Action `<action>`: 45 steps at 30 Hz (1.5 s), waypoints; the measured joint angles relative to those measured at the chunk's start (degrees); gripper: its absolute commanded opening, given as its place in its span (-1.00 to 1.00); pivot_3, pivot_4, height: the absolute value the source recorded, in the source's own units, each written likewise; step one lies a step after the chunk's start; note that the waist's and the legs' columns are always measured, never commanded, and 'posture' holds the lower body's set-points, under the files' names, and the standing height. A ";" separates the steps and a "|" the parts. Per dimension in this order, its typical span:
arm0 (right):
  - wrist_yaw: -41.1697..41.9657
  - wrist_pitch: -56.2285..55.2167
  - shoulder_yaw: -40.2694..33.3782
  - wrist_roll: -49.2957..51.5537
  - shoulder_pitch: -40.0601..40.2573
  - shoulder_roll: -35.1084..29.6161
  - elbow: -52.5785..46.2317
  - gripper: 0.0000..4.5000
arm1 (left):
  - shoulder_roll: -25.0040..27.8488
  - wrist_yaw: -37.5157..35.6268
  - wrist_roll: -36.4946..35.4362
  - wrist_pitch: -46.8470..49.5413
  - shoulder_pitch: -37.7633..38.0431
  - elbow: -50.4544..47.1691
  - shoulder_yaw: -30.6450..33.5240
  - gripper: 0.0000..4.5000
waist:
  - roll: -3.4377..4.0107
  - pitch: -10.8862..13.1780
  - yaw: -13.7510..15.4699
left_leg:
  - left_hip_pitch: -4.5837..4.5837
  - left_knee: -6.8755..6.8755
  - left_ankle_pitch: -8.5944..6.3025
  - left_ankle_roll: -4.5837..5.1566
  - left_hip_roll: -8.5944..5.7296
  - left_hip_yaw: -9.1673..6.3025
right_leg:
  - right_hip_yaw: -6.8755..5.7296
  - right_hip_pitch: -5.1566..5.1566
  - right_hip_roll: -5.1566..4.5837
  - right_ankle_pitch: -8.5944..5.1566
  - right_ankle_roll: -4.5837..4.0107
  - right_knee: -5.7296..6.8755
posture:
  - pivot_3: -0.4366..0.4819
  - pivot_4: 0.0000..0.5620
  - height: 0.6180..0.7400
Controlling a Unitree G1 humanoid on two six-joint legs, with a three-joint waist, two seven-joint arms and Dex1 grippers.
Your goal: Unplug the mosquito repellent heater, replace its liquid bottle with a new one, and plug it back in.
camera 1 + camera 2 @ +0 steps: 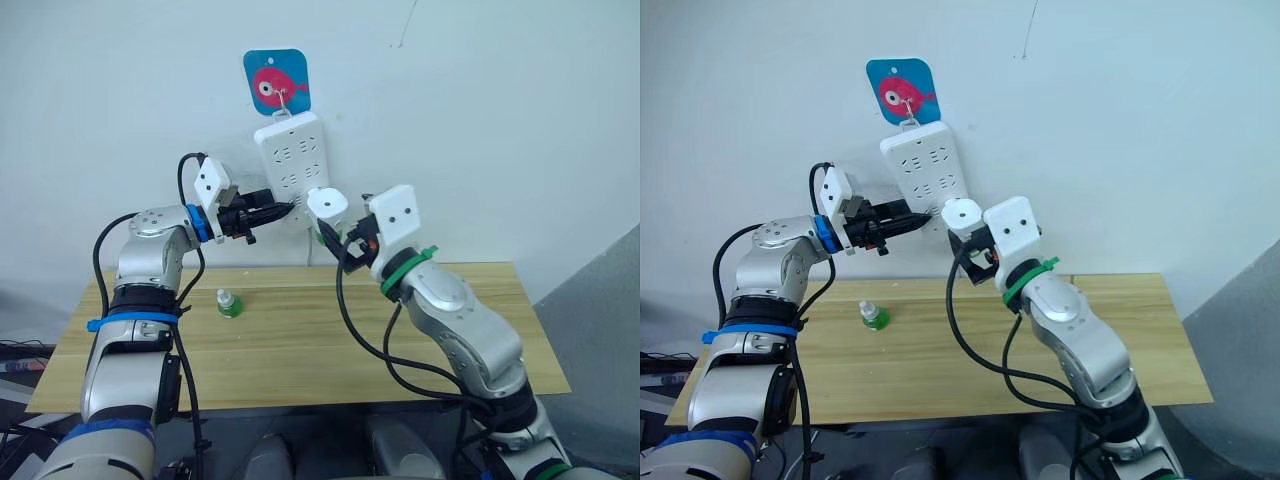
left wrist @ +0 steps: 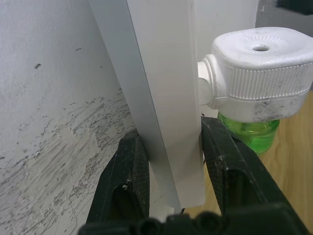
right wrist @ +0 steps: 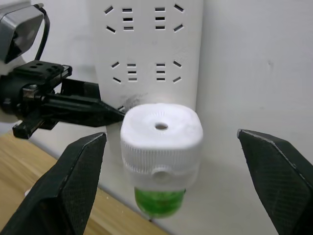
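Observation:
The white mosquito repellent heater (image 1: 327, 203) is plugged into the lower end of a white power strip (image 1: 290, 160) that hangs on the wall. Its liquid bottle (image 3: 159, 201), translucent green, sticks out below it. My left gripper (image 1: 288, 208) is shut on the strip's lower edge, one black finger (image 2: 124, 171) on each face, right beside the heater (image 2: 259, 73). My right gripper (image 3: 171, 133) is wide open, a finger on either side of the heater and clear of it. A small green bottle with a pale cap, the new one (image 1: 229, 304), stands on the wooden table (image 1: 330, 340).
The strip hangs from a hook on a blue fish-print holder (image 1: 276, 82) against the white wall. The table runs under both arms, its right end bare. Black cables loop from both wrists over the tabletop.

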 measured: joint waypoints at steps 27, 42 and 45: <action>1.42 -8.70 -2.30 -6.35 -2.89 9.88 14.15 0.31 | 0.20 0.60 -0.25 1.49 0.87 -2.81 0.20 -0.41 | 0.00 0.00 0.03 | -0.70 0.07 0.04 -0.04 -0.03 -0.15 | -0.14 -0.73 -0.02 0.20 -0.30 0.25 | -0.54 -0.55 1.00; 4.65 2.41 -4.18 -3.97 3.49 6.42 -0.62 0.31 | -0.14 1.00 -0.67 0.39 1.40 -3.45 -0.08 -0.41 | 0.02 0.01 0.04 | -0.93 0.08 0.07 -0.07 -0.08 -0.29 | -0.18 -0.86 -0.06 0.21 -0.31 0.25 | -0.57 -0.52 1.00; 4.95 5.45 -4.52 -3.52 3.86 5.88 -4.32 0.31 | -0.12 1.88 -0.41 -0.22 1.42 -2.77 -0.03 -0.41 | 0.05 0.02 -0.10 | -0.84 0.09 0.18 -0.02 -0.05 -0.28 | -0.13 -0.86 0.03 0.22 -0.23 0.30 | -0.57 -0.52 1.00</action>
